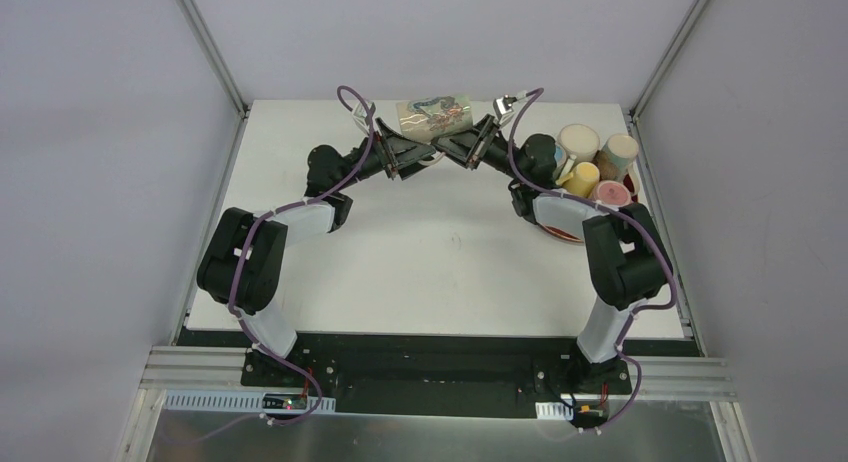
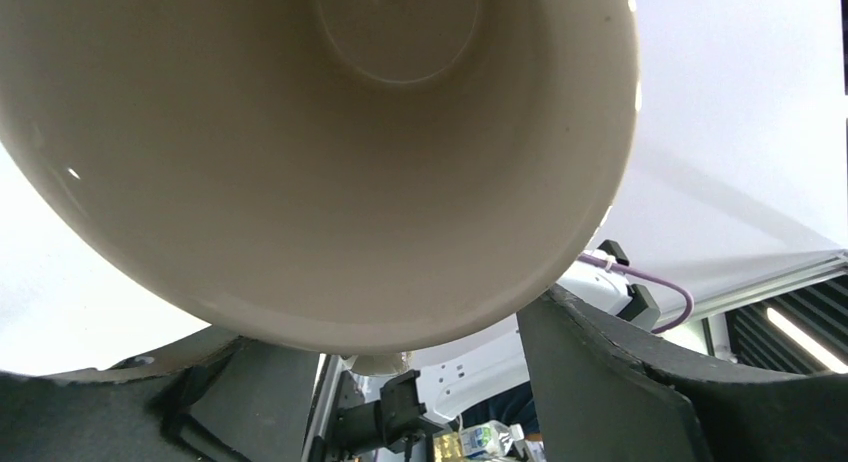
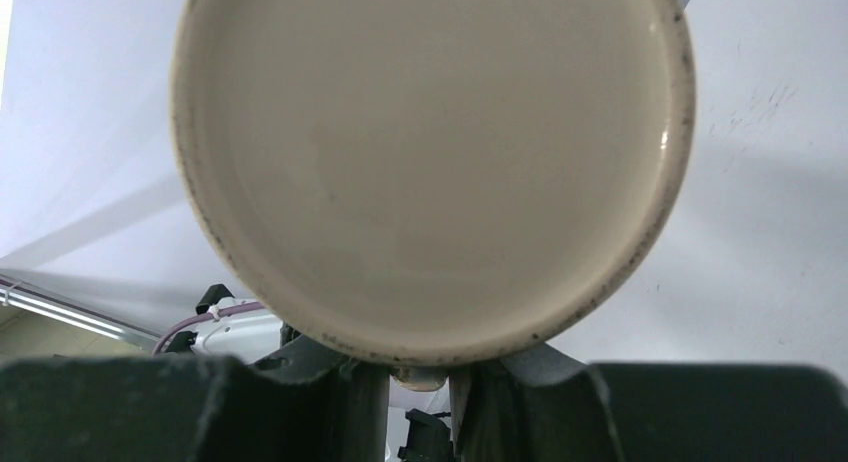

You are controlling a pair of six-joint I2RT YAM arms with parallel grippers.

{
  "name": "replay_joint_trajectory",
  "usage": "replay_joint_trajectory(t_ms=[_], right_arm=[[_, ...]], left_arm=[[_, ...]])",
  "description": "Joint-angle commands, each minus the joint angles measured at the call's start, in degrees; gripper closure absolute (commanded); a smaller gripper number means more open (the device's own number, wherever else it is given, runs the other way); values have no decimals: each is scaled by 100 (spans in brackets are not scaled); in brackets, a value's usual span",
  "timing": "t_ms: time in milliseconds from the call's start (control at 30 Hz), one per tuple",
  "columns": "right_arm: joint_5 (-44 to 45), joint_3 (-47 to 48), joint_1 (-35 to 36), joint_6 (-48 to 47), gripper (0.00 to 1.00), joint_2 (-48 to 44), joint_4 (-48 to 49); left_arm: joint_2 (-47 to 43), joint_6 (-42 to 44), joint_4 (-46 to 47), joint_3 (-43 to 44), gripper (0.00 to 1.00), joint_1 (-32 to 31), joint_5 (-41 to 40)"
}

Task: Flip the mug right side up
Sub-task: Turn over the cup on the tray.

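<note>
Currently finds the mug (image 1: 435, 112) off the desk (image 1: 420, 262), aloft over the far middle, between the two arms. Lies on its side up there, printed wall towards the overhead camera, mouth to the left, base to the right. Not yet right side up.

Left wrist view: looks straight into the open mouth, cream inside, round floor at the top of the picture. Shows the left tool (image 2: 385, 342) with its dark fingers (image 2: 640, 392) set wide, one to each side below the rim. Cannot tell whether either finger presses the rim or merely stands just beside it.

Right wrist view: fills with the flat underside of the mug, cream, dark specks along the foot ring. Shows the right tool (image 3: 420, 377) pressed nearly together beneath that underside, pinching a small cream part of the mug, apparently the handle. Carries the mug by that part, as far as can be seen.

Right side of the desk: records a red tray (image 1: 558, 234), half hidden behind the right arm. Counts at least five cups on or beside it: a cream cup (image 1: 578, 140) and a second pale cup (image 1: 620, 154) at the far side, a yellow cup (image 1: 582, 178) and a pink cup (image 1: 612, 192) nearer, a blue one partly behind the right arm. Keeps them all well apart from the mug.
</note>
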Motion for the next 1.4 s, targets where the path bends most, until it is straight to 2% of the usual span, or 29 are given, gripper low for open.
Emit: replay_joint_trajectory(t_ms=[0, 67, 500, 667, 867, 1033, 1200, 1367], right_arm=[[-60, 94, 202, 1, 100, -46, 1185], [-52, 73, 245, 7, 100, -8, 1231], [26, 51, 460, 116, 100, 145, 1398], [15, 79, 510, 120, 100, 217, 1433], [-18, 84, 538, 133, 100, 257, 1476], [-58, 70, 539, 115, 100, 242, 1486], [-95, 95, 519, 126, 100, 215, 1495], [-124, 121, 495, 154, 100, 187, 1486]], left_arm=[[-181, -158, 761, 278, 31, -40, -169], [-183, -179, 795, 284, 35, -39, -181], [-148, -169, 934, 297, 39, -45, -188], [-122, -187, 934, 299, 52, -49, -206], [-77, -232, 969, 301, 57, -49, -232], [-77, -251, 962, 302, 73, -49, -249], [-77, -224, 900, 274, 100, -49, -249], [-77, -163, 836, 233, 100, -49, -283]])
